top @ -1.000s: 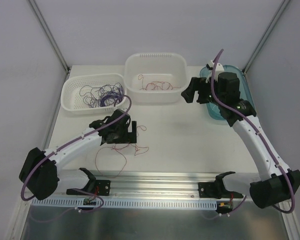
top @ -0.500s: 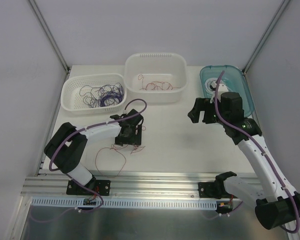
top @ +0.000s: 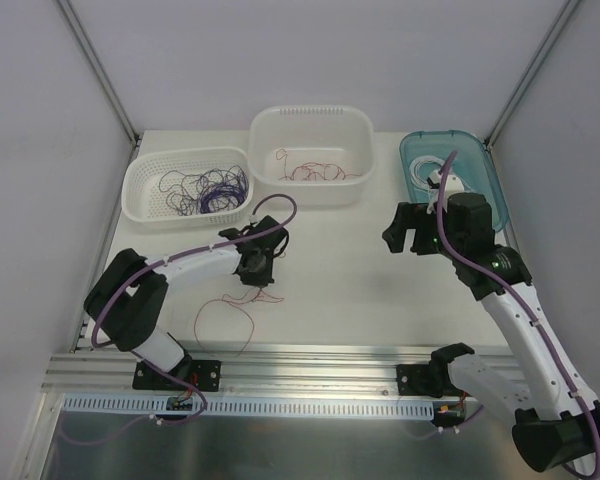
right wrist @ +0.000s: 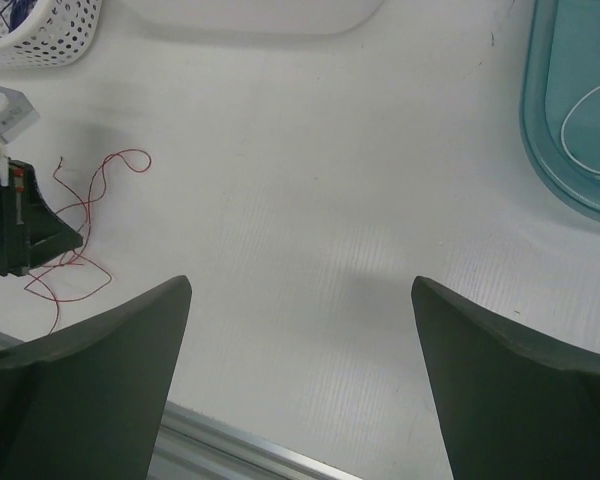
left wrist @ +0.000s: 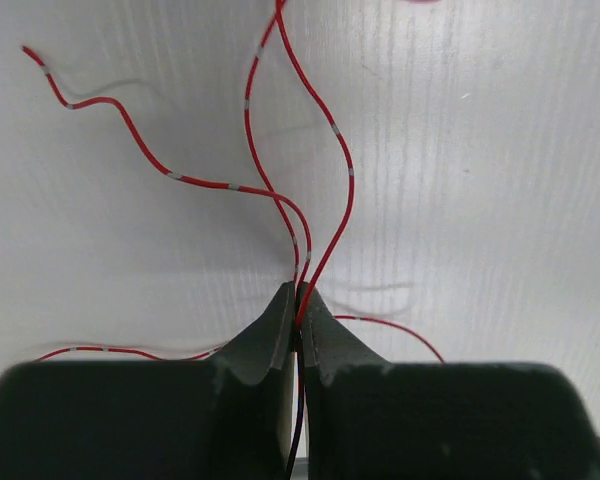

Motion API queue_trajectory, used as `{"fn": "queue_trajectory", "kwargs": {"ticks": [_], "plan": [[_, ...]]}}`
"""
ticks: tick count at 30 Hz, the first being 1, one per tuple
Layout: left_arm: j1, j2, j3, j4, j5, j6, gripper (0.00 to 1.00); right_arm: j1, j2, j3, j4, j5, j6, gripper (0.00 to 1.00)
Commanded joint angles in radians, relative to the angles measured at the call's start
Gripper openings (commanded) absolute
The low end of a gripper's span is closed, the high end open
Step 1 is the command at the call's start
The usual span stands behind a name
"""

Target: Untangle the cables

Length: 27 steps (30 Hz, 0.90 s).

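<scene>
Loose red cable [top: 230,305] curls over the white table in front of the left arm. My left gripper [top: 255,270] is down on it. In the left wrist view the jaws [left wrist: 298,292] are shut on strands of the red cable [left wrist: 350,172], which fan away across the table. My right gripper [top: 405,238] hovers over the table's right middle, open and holding nothing [right wrist: 300,285]. From its view the red cable [right wrist: 90,190] lies far to the left.
At the back left, a perforated white basket [top: 140,180] holds purple cables [top: 205,190]. A white tub [top: 270,125] at the back centre holds red cables [top: 315,172]. A teal tray [top: 480,150] with a white cable [top: 435,178] stands at the back right. A metal rail [top: 310,360] runs along the near edge.
My left gripper has gone from open to shut on the red cable, pulling its loops in. The right arm has drawn back from the teal tray toward the table's middle, still open.
</scene>
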Motion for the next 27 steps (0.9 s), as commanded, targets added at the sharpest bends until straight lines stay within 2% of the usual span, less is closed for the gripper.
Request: {"fn": "queue_trajectory", "kwargs": {"ticks": [1, 6, 11, 14, 15, 16, 18, 19, 22, 27], "plan": [[-0.008, -0.151, 0.104, -0.015, -0.057, 0.077, 0.00, 0.002, -0.042, 0.009, -0.037, 0.040, -0.015, 0.97], [-0.006, -0.271, 0.291, -0.027, -0.081, 0.192, 0.00, 0.002, -0.108, 0.011, -0.085, 0.077, -0.035, 0.97], [-0.005, -0.258, 0.619, -0.030, -0.081, 0.330, 0.00, 0.004, -0.161, 0.025, -0.125, 0.149, -0.054, 0.97], [-0.005, -0.192, 0.865, -0.029, -0.089, 0.419, 0.00, 0.001, -0.195, 0.034, -0.137, 0.166, -0.057, 0.97], [-0.003, -0.141, 0.930, -0.029, -0.089, 0.439, 0.00, 0.002, -0.200, 0.035, -0.140, 0.166, -0.058, 0.97], [0.000, -0.111, 1.066, -0.027, -0.087, 0.479, 0.00, 0.002, -0.204, 0.037, -0.142, 0.167, -0.060, 0.97], [0.015, -0.004, 1.200, -0.027, -0.068, 0.517, 0.00, 0.001, -0.215, 0.038, -0.142, 0.170, -0.063, 0.97], [0.023, 0.030, 1.323, -0.023, -0.058, 0.537, 0.00, 0.001, -0.220, 0.038, -0.142, 0.170, -0.063, 0.97], [0.090, 0.130, 1.454, 0.054, 0.014, 0.498, 0.00, 0.001, -0.226, 0.038, -0.143, 0.161, -0.061, 0.97], [0.199, 0.250, 1.500, 0.212, 0.138, 0.386, 0.00, 0.002, -0.238, 0.025, -0.137, 0.134, -0.052, 0.97]]}}
